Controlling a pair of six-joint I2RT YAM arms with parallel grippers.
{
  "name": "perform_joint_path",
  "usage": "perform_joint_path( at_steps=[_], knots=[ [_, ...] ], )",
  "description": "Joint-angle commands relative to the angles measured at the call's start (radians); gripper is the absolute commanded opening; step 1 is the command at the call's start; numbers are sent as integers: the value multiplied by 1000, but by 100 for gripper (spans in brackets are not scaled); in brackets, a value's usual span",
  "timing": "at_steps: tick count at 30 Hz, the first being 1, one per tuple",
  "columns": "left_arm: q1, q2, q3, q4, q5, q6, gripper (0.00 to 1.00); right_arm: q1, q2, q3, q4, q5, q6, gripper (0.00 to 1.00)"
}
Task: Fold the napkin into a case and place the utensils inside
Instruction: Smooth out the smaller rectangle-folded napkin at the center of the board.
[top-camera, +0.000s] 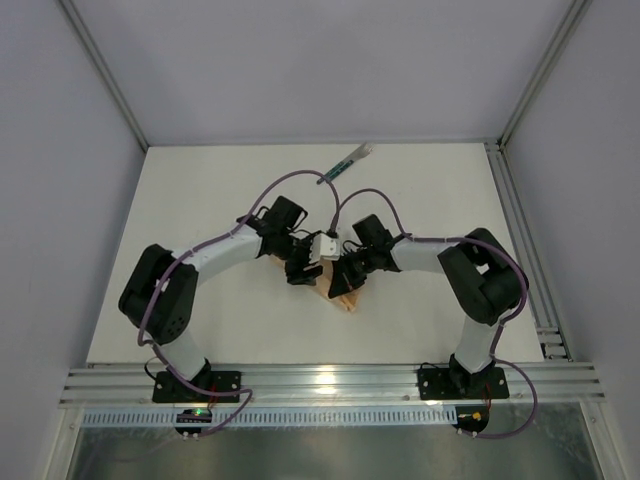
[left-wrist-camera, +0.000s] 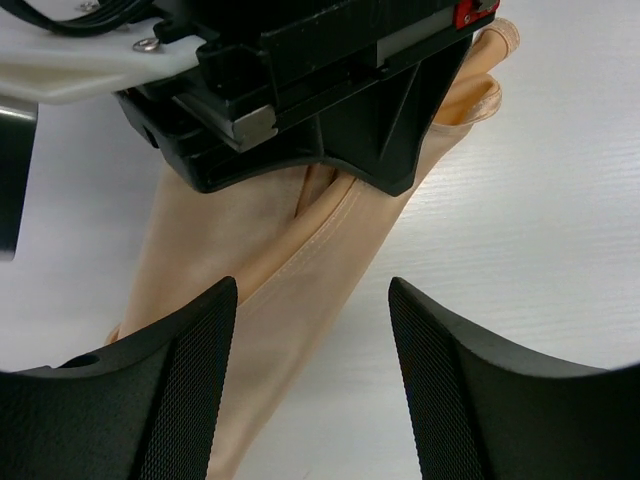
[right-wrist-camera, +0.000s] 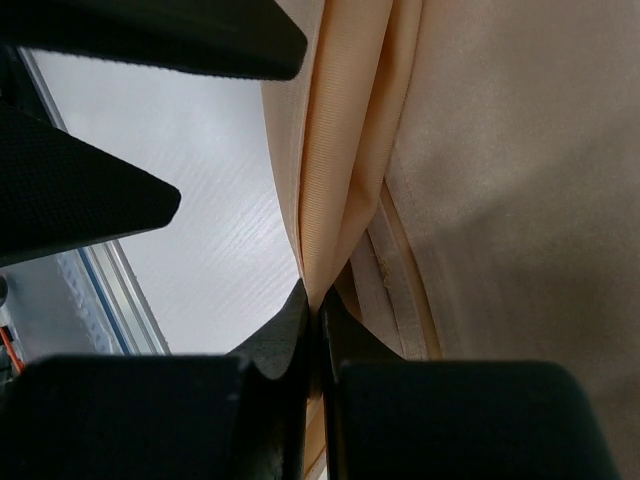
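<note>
The right pincer (right-wrist-camera: 315, 318) is clamped tight, its two fingers pressed together on a raised ridge of the napkin (right-wrist-camera: 480, 150), so that a thin fold of peach cloth stands up out of the bite while the rest spreads flat beside it. The left pincer (left-wrist-camera: 312, 385) stands wide and holds nothing. Its ribbed fingers (left-wrist-camera: 190, 390) are set either side of the narrow folded strip, which runs up between them toward the black body of the other arm. Whether the tips rest on the cloth cannot be told from the wrist view. Seen from above, both pincers meet over the middle of the tabletop (top-camera: 200, 200), close together, with the cloth mostly hidden under them and only a tan corner showing toward the near edge. The napkin is already gathered into a long, layered shape with hemmed edges lying over one another, so the folding looks well advanced. As a case (top-camera: 345, 298) it seems unfinished, since one layer is pinched up and nothing reads as a settled pocket. The utensils (top-camera: 345, 163) lie well apart from it, near the far edge of the tabletop, green handles toward the arms and pale ends pointing away. Fetching them and sliding them inside is all yet to do.
</note>
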Motion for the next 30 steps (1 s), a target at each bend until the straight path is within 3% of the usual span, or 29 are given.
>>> perform_joint_path(
  at_steps=[1,12,15,16,17,20,26,30],
  knots=[
    [-17,19,1,51,-11,64,65,-4,14,25,55,-15,12,4],
    [-68,101,7,58,-57,95,63,-4,-11,20,61,-20,6,4],
    [-70,102,16,71,-57,72,49,-4,-14,19,58,-22,0,4],
    [-70,104,18,69,-57,66,41,-6,-15,19,58,-22,0,4],
    [-70,104,19,72,-56,52,26,-4,-17,19,58,-20,-2,4],
    [-70,104,24,60,-56,51,12,-6,-24,19,57,-14,-2,9],
    [-68,113,44,25,-61,54,0,-4,-75,22,22,4,1,31],
    [-67,122,67,6,-65,52,0,-6,-141,33,-47,53,-11,40]
  ],
)
